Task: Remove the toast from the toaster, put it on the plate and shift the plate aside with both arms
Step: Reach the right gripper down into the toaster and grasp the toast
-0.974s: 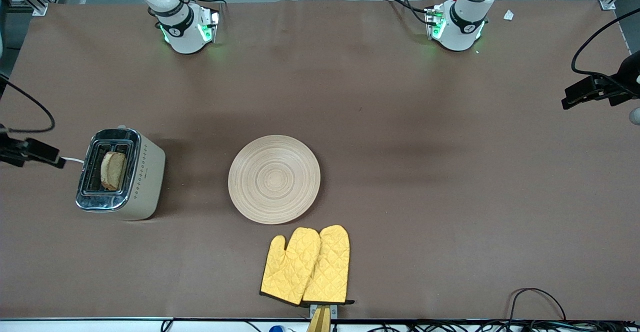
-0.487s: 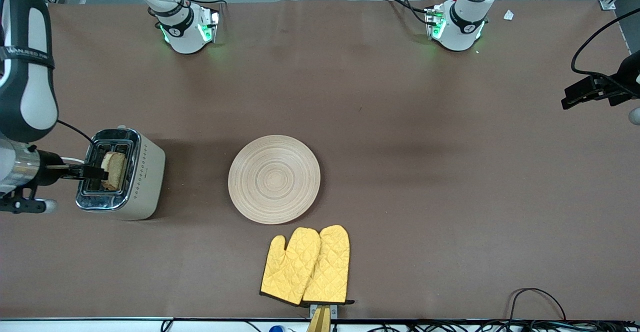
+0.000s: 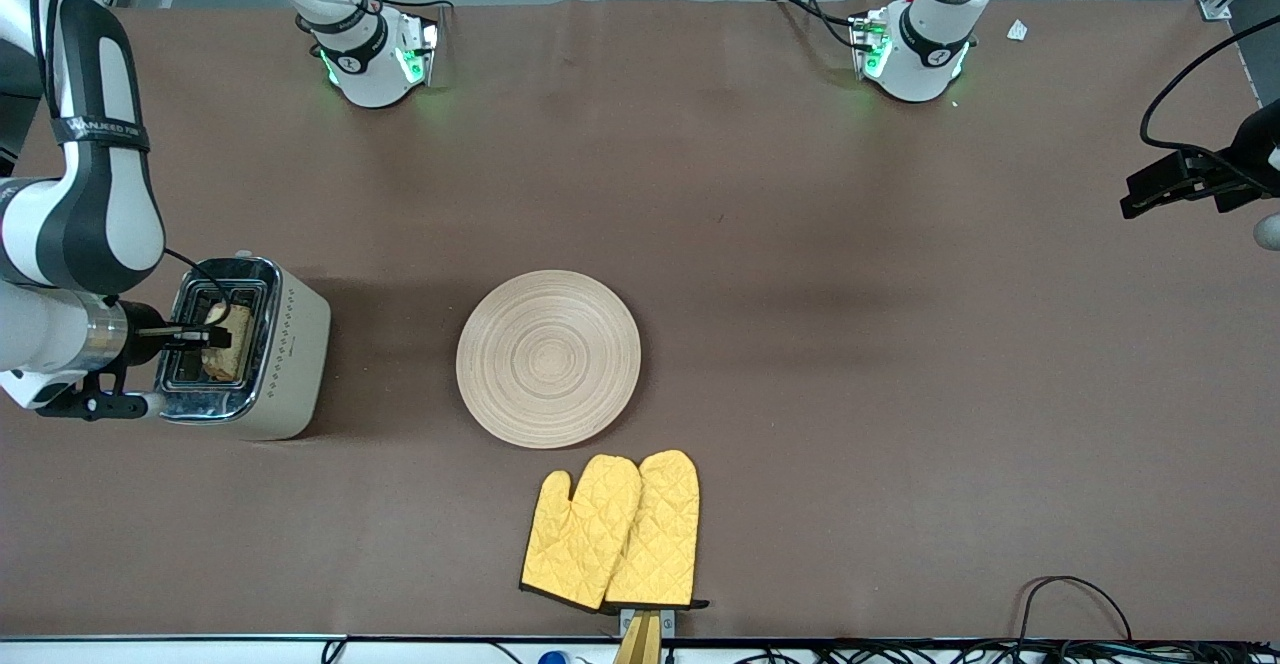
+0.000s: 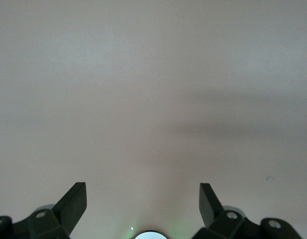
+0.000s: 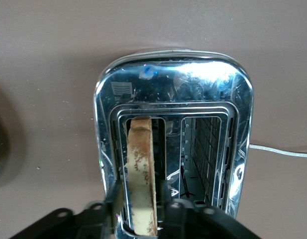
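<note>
My right gripper (image 3: 205,336) has come in over the toaster (image 3: 262,349), at nine o'clock from the plate (image 3: 548,358), narrowing onto the toast (image 5: 142,174) in its slot, so extraction can begin; my left gripper (image 4: 143,204) waits wide.

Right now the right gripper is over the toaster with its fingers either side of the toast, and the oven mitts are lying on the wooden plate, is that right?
Not quite. The front view shows the oven mitts on the table beside the plate, nearer the camera, not on it. The right gripper does straddle the toast in the toaster.
</note>
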Controlling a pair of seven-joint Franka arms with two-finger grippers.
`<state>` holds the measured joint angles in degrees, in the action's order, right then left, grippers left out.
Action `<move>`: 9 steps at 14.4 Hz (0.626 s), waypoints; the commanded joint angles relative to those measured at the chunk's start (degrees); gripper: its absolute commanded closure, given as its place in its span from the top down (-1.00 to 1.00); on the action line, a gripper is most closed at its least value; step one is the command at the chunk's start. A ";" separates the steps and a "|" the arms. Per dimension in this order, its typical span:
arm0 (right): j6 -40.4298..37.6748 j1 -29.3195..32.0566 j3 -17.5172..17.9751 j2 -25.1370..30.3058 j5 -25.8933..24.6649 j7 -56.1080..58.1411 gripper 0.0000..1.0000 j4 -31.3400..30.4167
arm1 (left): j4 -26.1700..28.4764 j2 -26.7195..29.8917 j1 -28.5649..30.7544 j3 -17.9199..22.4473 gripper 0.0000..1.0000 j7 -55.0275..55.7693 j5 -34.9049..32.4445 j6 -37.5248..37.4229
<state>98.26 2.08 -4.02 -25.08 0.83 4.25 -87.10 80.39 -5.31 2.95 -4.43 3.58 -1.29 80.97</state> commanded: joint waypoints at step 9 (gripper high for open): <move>-6.04 -1.98 0.41 6.26 -0.65 -0.65 -0.94 5.60 | -0.85 -0.40 -0.05 0.04 1.00 -0.41 0.15 -0.55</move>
<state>95.46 1.16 -3.99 -23.08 0.78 4.25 -83.24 80.39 -5.34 3.00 -4.40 3.58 -1.29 80.96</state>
